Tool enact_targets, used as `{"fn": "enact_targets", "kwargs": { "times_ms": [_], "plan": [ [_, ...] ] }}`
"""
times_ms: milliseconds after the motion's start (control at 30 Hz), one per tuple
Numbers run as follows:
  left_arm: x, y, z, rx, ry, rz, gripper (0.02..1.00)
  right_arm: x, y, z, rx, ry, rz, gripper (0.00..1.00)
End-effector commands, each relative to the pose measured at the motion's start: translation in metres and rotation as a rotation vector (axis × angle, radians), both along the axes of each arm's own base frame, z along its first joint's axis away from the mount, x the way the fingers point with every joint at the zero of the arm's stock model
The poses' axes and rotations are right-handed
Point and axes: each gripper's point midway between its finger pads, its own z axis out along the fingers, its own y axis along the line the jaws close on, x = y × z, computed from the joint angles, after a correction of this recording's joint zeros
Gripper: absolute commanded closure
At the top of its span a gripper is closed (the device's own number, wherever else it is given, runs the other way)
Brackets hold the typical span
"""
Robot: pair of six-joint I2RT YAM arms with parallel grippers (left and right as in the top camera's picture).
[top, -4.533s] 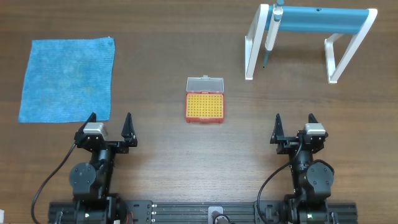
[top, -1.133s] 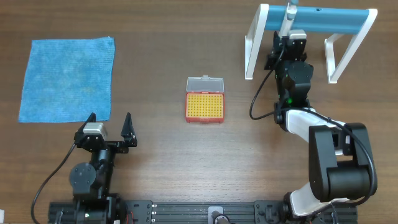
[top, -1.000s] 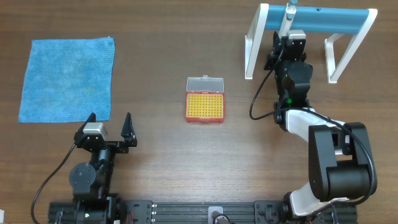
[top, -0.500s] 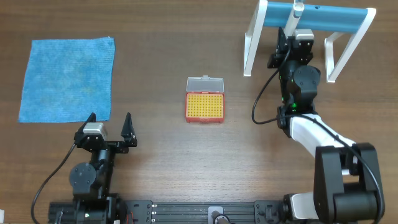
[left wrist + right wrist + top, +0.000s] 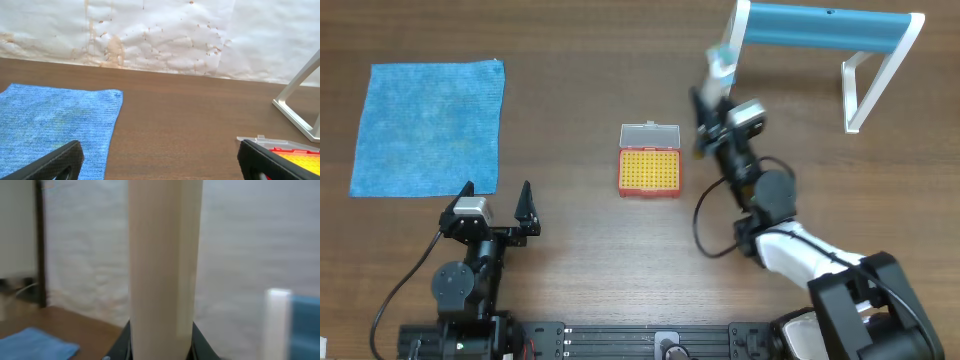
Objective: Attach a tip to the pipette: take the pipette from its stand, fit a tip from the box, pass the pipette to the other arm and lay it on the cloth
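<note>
The cream-white plastic pipette (image 5: 720,68), off the blue-barred white stand (image 5: 820,25), is near the open orange tip box (image 5: 650,172) (yellow tips showing); the blue woven cloth (image 5: 428,128) lies flat, well apart.

The brown worktop (image 5: 570,270) holds three things. A blue cloth (image 5: 427,128) lies just ahead of the left pincer (image 5: 497,190). A red box (image 5: 649,165) of yellow tips sits left of the right pincer (image 5: 712,105). A white-and-blue stand (image 5: 825,25) stands beyond that pincer.

Cream pipette (image 5: 165,255), blue cloth (image 5: 428,128), orange box (image 5: 620,172) of yellow tips (image 5: 650,170) and blue-and-white stand (image 5: 820,25) are being pictured against a brown wood-grain table (image 5: 570,260).
</note>
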Motion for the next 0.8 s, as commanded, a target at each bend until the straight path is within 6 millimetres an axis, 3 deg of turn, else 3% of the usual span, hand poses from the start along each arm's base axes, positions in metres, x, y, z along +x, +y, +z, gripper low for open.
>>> {"fn": "enact_targets", "kwargs": {
  "times_ms": [33,267,467,800],
  "plan": [
    [0.000,0.000,-0.001,0.002,0.000,0.002,0.025,-0.027,0.041,-0.017,-0.002,0.048,0.162,0.921],
    [0.000,0.000,-0.001,0.002,0.000,0.002,0.025,-0.043,0.077,-0.046,-0.035,0.110,0.258,0.921],
    [0.000,0.000,-0.001,0.002,0.000,0.002,0.025,-0.038,0.084,-0.074,-0.059,0.161,0.264,0.921],
    [0.000,0.000,-0.001,0.002,0.000,0.002,0.025,-0.027,0.091,-0.093,-0.079,0.201,0.264,0.921]
  ]
}}
